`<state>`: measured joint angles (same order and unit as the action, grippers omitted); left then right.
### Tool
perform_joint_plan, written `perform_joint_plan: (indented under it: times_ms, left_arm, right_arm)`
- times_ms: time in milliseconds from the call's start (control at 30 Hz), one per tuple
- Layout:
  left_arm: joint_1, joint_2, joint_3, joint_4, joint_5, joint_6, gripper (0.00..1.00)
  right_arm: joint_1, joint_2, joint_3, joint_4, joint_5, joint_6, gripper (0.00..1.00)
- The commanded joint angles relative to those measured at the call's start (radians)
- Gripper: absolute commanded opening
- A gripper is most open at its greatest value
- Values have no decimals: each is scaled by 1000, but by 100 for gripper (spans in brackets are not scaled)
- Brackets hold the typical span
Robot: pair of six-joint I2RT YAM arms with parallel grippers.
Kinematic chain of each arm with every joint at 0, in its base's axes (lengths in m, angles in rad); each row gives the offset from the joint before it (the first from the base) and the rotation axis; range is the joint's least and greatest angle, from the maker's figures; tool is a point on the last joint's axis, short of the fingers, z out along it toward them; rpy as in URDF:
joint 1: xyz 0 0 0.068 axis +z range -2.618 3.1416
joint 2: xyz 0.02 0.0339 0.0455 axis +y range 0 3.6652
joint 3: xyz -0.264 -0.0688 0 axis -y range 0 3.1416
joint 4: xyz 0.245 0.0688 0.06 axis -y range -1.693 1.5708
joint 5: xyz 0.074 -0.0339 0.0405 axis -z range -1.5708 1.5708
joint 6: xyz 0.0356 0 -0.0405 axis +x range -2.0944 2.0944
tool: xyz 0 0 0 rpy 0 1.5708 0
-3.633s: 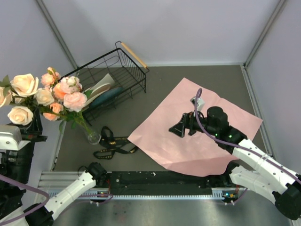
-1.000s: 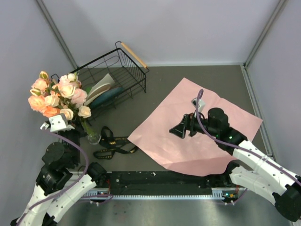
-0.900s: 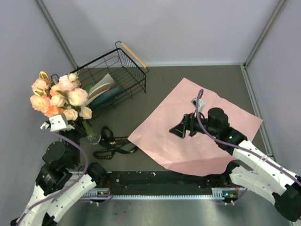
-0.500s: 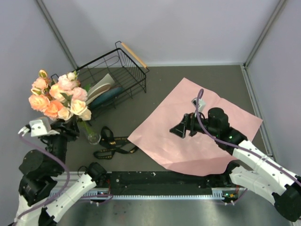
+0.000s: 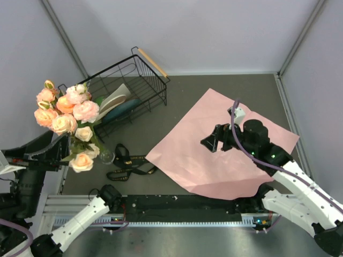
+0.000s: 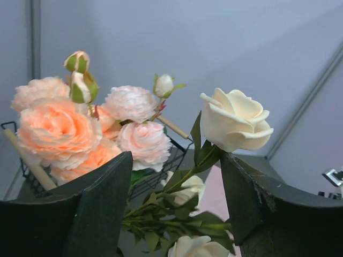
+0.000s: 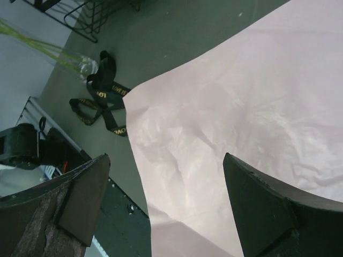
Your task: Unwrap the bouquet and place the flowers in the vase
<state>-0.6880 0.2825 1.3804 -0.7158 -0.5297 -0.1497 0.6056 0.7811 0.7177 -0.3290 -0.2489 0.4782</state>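
peach flowers (image 5: 75, 110) sit in the vase (image 5: 106, 156); left jaws and right jaws wide.

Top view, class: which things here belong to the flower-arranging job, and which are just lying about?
Belong to the job: flowers, vase, unwrapped pink paper, black ribbon.
Just lying about: wire basket, white and teal items inside it.

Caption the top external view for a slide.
Roses in the vase; right claw open above the flat pink paper.
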Motion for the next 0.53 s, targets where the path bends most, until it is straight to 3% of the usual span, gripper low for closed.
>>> perform_joint_plan:
  times_ms: [0, 167, 200, 233, 267, 500]
  left_arm:
    - [-18, 136, 66, 13, 175, -62, 72]
    - [-16, 331, 179, 52, 481, -82, 72]
    - [-18, 365, 199, 61, 525, -86, 78]
    - [-18, 423, 242, 68, 590, -102, 97]
    - [-16, 447, 258, 87, 621, -119, 99]
    - [-16, 468, 209, 266, 714, -186, 99]
  right_arm:
    - [-7, -43, 107, -143, 199, -39, 88]
    - [-9, -97, 164, -304, 375, -81, 91]
    - [-7, -114, 183, -324, 405, -88, 91]
    - [-9, -126, 189, -340, 418, -93, 92]
    - [-7, -135, 196, -361, 430, -93, 94]
    - [-9, -267, 213, -447, 450, -64, 99]
